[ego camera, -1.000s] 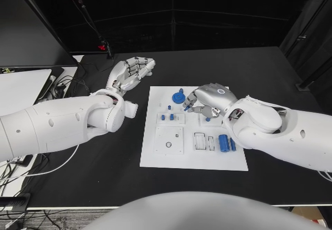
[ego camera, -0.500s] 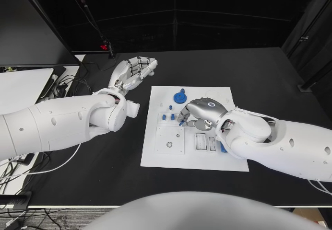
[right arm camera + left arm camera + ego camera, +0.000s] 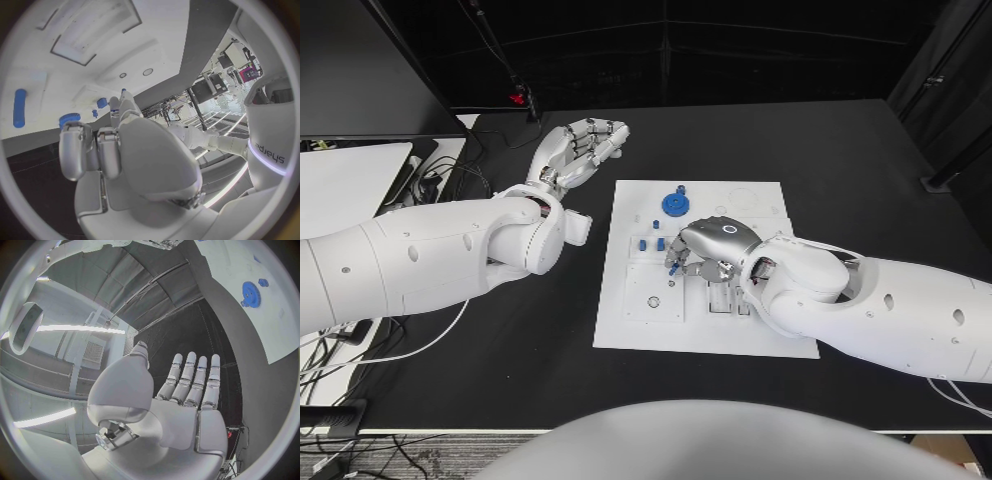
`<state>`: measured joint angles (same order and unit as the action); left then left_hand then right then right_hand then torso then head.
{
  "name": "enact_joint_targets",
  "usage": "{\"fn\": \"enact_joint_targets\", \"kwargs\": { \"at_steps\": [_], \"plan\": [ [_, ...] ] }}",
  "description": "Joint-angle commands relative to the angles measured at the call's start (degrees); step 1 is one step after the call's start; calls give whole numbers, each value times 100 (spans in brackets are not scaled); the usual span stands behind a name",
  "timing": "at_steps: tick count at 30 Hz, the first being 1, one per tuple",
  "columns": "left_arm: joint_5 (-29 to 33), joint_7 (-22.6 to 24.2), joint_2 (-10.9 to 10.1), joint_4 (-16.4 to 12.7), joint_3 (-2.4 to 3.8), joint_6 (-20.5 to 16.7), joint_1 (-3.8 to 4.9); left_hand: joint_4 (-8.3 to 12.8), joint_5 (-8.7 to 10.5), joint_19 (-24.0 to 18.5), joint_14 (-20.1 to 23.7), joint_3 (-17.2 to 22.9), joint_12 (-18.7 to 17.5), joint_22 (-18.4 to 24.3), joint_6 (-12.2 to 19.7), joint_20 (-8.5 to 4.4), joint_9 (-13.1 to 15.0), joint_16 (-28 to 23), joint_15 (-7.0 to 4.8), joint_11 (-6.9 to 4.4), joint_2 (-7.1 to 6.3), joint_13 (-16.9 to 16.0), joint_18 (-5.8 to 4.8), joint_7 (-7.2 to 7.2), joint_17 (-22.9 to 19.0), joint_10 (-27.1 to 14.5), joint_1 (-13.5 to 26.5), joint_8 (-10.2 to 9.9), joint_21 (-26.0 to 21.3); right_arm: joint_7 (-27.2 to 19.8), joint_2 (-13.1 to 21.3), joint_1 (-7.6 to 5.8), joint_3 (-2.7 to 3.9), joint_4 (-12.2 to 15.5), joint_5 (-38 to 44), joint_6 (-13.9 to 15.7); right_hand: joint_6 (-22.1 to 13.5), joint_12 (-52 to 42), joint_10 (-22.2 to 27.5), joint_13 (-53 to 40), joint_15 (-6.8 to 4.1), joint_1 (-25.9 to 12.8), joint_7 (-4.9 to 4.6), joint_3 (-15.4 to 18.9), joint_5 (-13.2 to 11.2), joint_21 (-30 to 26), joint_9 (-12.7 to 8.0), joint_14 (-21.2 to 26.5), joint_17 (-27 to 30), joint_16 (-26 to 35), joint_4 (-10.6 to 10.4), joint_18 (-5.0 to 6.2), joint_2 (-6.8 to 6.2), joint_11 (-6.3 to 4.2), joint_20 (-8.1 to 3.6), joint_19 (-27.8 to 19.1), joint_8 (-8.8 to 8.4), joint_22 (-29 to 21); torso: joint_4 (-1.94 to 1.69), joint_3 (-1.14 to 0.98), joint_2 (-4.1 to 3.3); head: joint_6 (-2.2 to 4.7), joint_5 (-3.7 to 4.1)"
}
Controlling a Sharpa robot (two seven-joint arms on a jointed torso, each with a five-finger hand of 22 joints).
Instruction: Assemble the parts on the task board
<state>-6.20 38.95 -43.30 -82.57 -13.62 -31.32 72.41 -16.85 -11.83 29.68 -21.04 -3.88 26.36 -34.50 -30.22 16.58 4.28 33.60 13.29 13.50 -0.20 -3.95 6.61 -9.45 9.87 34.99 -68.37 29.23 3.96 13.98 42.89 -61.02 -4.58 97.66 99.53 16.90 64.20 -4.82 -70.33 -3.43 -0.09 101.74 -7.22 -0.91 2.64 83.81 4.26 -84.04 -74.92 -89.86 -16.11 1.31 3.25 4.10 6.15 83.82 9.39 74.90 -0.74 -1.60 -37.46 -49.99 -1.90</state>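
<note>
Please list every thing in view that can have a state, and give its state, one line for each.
left hand: raised off the table beside the board, fingers apart, holds nothing.
right hand: over the task board, fingers curled down; a small blue piece shows at its fingertips.
task board: flat on the table.
blue gear: lies on the board's far part.

The one readable word is "sharpa", in dark lowercase letters running along the white arm [image 3: 270, 145] at about three o'clock in the right wrist view. No other text, number or sign is legible on the table, board or parts.
</note>
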Motion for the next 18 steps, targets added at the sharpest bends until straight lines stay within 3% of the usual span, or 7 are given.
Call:
{"fn": "enact_joint_targets", "kwargs": {
  "at_steps": [1,18],
  "plan": [
    [5,801,13,2,5,33,8,8,-19,52,33,-25,26,6,40,4,-9,36,-8,-23,64,5,23,-608,-7,14,13,31,31,76,-41,19,2,-26,98,-184,-10,9,-40,0,33,30,-43,-30,18,-37,8,-596,-1508,-14,6,56,4,12,9,212,-24,1207,0,-2,-4,-1,-7],
    [5,796,20,8,5,32,8,8,-19,52,33,-25,26,6,40,4,-9,36,-8,-23,64,5,23,-608,-7,14,13,31,31,166,-94,58,3,-49,169,-552,-18,30,-43,-1,38,36,-50,-45,18,-54,4,-596,-1508,-14,11,60,-7,17,15,203,-41,1199,6,-3,1,-1,-17]
  ]
}}
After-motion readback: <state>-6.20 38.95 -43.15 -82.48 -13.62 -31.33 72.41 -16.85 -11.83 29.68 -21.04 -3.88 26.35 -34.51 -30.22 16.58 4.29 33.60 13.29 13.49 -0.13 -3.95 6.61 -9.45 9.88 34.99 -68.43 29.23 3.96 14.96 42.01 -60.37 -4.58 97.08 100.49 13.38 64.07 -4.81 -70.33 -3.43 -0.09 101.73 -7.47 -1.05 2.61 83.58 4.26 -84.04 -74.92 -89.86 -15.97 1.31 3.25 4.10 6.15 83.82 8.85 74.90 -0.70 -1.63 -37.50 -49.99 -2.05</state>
